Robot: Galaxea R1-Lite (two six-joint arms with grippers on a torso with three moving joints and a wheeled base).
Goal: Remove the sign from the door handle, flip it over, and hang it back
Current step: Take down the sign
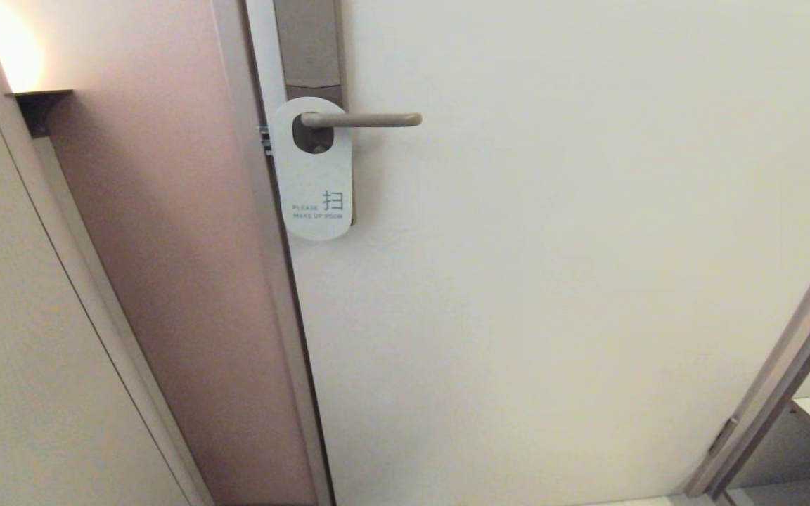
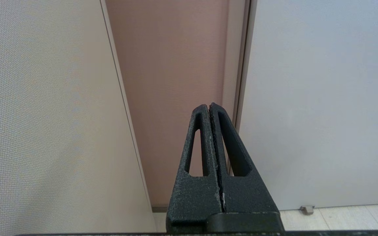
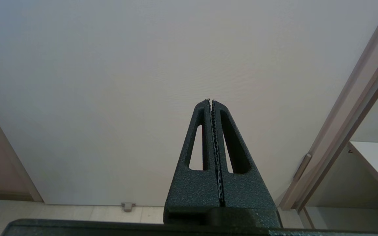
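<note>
Hands (image 2: 209, 106) closed, low; sign (image 1: 313, 176) white-side out

Left gripper (image 2: 209, 105) closed, empty, right gripper (image 3: 210, 101) closed, empty

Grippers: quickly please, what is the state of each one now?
Left gripper: closed, holding nothing.
Right gripper: closed, holding nothing.

A pale, plank-patterned floor (image 3: 77, 213) ran along the foot of the white door (image 3: 126, 98). A small grey doorstop (image 3: 128, 206) sat on the floor just beside the door's lower edge, and showed again in the left wrist view (image 2: 307, 209), likewise close against the door.
</note>
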